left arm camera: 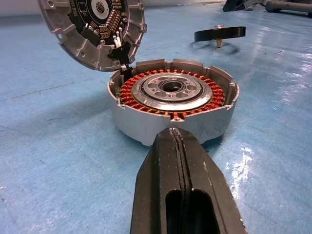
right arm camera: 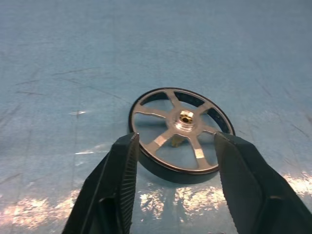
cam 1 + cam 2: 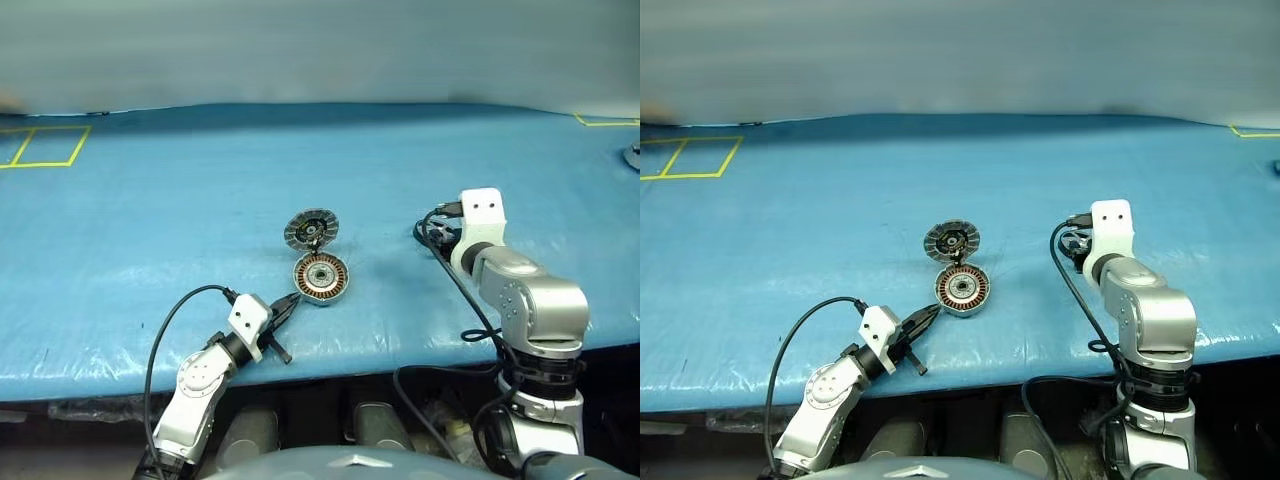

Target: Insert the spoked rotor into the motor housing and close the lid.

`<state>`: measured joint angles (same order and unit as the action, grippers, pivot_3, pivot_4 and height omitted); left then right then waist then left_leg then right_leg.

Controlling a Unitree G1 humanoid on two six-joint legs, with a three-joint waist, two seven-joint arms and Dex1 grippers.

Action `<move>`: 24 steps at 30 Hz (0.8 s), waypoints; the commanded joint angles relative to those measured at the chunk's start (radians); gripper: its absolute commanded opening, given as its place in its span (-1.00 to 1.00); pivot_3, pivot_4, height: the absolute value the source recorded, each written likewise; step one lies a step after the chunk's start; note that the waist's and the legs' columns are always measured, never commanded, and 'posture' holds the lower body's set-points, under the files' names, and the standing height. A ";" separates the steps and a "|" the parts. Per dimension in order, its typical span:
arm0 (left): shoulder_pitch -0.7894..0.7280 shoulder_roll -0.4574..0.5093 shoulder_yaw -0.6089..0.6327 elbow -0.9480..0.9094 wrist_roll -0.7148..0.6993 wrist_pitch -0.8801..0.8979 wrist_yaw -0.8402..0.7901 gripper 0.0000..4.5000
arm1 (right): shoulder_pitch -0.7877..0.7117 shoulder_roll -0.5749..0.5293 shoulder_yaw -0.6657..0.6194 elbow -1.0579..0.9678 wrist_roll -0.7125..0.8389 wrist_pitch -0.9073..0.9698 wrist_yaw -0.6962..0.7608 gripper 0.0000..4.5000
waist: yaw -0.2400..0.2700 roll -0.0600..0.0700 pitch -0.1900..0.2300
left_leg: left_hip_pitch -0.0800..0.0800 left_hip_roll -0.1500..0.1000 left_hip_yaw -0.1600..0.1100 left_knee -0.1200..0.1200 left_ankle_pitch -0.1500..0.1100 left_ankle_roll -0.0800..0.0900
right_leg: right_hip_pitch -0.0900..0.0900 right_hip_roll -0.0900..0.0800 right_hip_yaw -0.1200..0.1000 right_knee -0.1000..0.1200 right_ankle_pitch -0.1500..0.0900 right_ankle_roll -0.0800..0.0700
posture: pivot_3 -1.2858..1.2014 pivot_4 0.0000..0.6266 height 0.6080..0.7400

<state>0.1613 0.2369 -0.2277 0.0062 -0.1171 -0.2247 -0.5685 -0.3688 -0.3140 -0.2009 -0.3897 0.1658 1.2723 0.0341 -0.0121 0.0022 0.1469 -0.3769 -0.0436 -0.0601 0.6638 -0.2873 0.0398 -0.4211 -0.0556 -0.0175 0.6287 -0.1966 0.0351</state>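
Hiding spoked rotor [image 2: 179, 132] in head views: right gripper [image 2: 175, 151] arm.

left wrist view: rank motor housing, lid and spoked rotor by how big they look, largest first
1. motor housing, closest to the camera, so it looks widest.
2. lid, standing open behind it, partly cut off by the picture's edge.
3. spoked rotor, far back on the table; its small look owes much to distance.

Blue-covered table [image 3: 150, 210] w/ yellow tape squares [image 3: 45, 146], pale wall [image 3: 320, 50] behind.
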 commanded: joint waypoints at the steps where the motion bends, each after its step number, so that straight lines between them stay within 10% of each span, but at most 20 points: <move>1: -0.001 -0.001 -0.004 -0.032 0.001 -0.004 -0.001 -1.00 | -0.022 -0.001 -0.003 0.014 -0.030 -0.047 -0.024 0.61 | 0.001 0.000 0.000 | 0.000 0.000 0.000 0.000 0.000 0.000 | 0.000 0.000 0.000 0.000 0.000 0.000 | 0.03 -0.52 1.00; 9: 0.003 0.005 0.004 -0.038 -0.004 0.007 0.000 -1.00 | -0.068 -0.080 0.071 0.084 -0.036 -0.053 0.052 0.97 | 0.000 0.001 0.001 | 0.000 0.000 0.002 0.001 -0.001 0.002 | 0.000 0.001 0.000 0.000 0.000 0.001 | 0.03 -0.52 1.00; 24: 0.006 -0.004 0.003 -0.039 -0.004 0.005 0.011 -1.00 | -0.093 -0.061 0.170 0.175 -0.114 -0.060 0.017 0.99 | 0.001 0.001 0.001 | 0.000 0.000 0.004 0.001 -0.001 0.002 | -0.001 0.001 0.002 0.000 0.001 0.001 | 0.03 -0.52 1.00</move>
<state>0.1649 0.2374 -0.2256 0.0039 -0.1201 -0.2088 -0.5609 -0.4597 -0.3703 -0.0395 -0.1958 0.0639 1.2235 0.0471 -0.0111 0.0034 0.1476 -0.3770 -0.0435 -0.0566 0.6645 -0.2878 0.0414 -0.4219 -0.0550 -0.0155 0.6287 -0.1960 0.0360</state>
